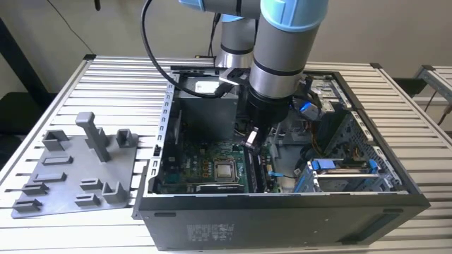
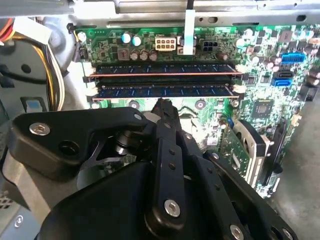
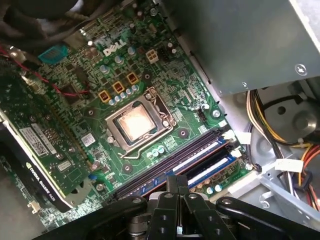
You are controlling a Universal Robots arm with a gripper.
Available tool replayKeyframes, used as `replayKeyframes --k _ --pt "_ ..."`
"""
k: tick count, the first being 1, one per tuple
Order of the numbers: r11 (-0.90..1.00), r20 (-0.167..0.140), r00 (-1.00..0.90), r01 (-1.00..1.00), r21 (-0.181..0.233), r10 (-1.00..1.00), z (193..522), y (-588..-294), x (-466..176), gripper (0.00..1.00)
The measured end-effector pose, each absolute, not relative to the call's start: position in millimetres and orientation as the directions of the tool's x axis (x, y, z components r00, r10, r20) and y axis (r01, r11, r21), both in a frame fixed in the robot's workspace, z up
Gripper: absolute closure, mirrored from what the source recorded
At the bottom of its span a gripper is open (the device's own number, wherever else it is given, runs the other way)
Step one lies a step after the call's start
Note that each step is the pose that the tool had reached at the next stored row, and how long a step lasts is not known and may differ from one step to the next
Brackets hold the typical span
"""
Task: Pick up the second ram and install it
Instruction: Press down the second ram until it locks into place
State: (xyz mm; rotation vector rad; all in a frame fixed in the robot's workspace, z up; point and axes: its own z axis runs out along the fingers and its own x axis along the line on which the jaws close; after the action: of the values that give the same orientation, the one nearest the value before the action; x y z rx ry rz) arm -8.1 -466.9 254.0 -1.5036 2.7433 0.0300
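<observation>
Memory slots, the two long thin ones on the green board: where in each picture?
Exterior view: memory slots just to the exterior view's right of the square socket.
Second wrist view: slots straight past the gripper.
First wrist view: slots between gripper and socket.
Shared landmark: the gripper, near them.

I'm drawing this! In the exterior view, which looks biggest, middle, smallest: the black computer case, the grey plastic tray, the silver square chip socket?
1. Black computer case
2. Grey plastic tray with upright posts
3. Silver square chip socket

Holder tray (image 1: pixel 74 174) on table (image 1: pixel 127 79), at the exterior view's left of open computer case (image 1: pixel 282 211); motherboard (image 1: pixel 205 164) inside case.
</observation>
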Motion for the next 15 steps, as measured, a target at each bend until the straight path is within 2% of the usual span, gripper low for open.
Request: replayKeyframes --k 15 --pt "0.336 -0.020 -0.337 -0.942 0.010 -0.941 251.8 -466.9 -8.4 0.89"
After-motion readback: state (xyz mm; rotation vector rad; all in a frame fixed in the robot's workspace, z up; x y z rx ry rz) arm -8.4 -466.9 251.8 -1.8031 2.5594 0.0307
